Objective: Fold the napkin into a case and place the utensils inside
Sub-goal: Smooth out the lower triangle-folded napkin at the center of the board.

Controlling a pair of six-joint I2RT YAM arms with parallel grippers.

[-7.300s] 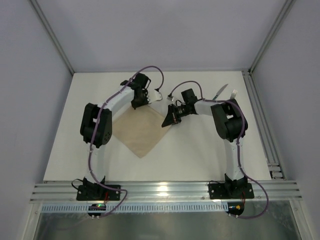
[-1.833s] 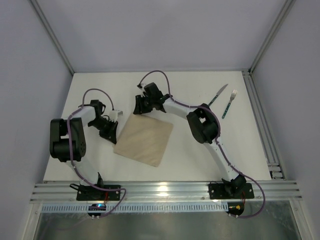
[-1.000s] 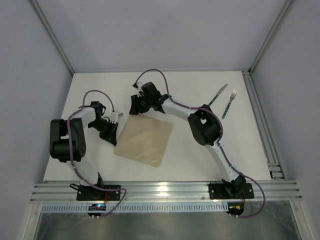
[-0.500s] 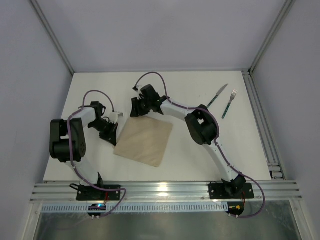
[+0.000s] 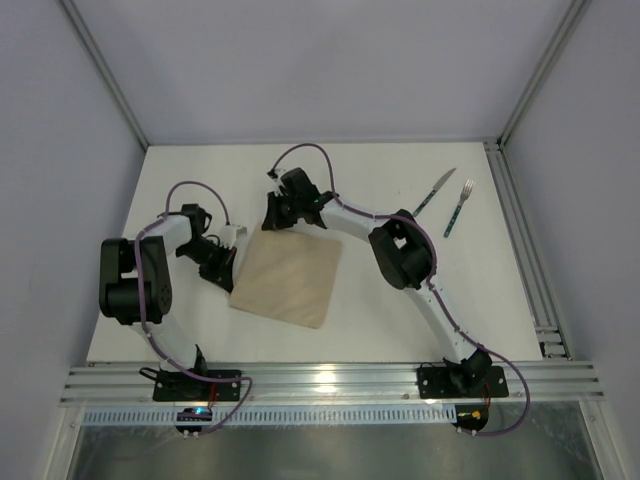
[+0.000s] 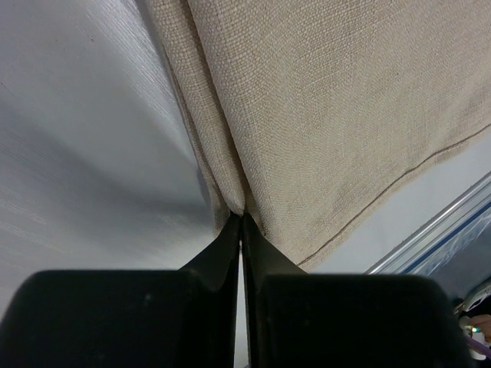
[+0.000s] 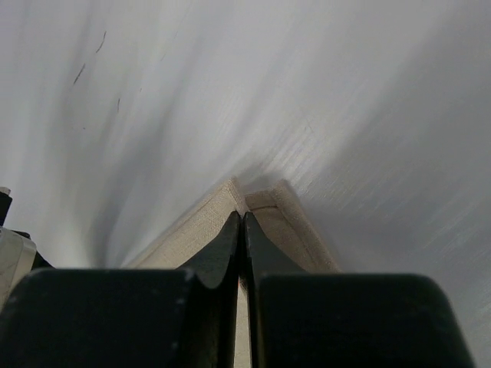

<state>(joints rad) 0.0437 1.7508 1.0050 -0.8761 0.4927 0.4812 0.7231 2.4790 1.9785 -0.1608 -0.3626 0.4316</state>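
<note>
top external view: napkin (image 5: 287, 281) lies on the white table (image 5: 380, 300) btwn the two arms, a tilted beige square. left gripper (image 5: 222, 262) is pinched tight on its left edge and right gripper (image 5: 272, 220) is clamped on its far corner. wrist cams agree – both pairs of fingers are together w/ cloth nipped at the tips – while knife (image 5: 431, 192) & fork (image 5: 458, 208) lie side by side, well off to the right.

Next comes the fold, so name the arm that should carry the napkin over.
Right, probably. The right tool is shut on the far corner of the napkin, the cloth spread toward the near edge, ready to draw over. The left tool pinches the left corner and can anchor.
</note>
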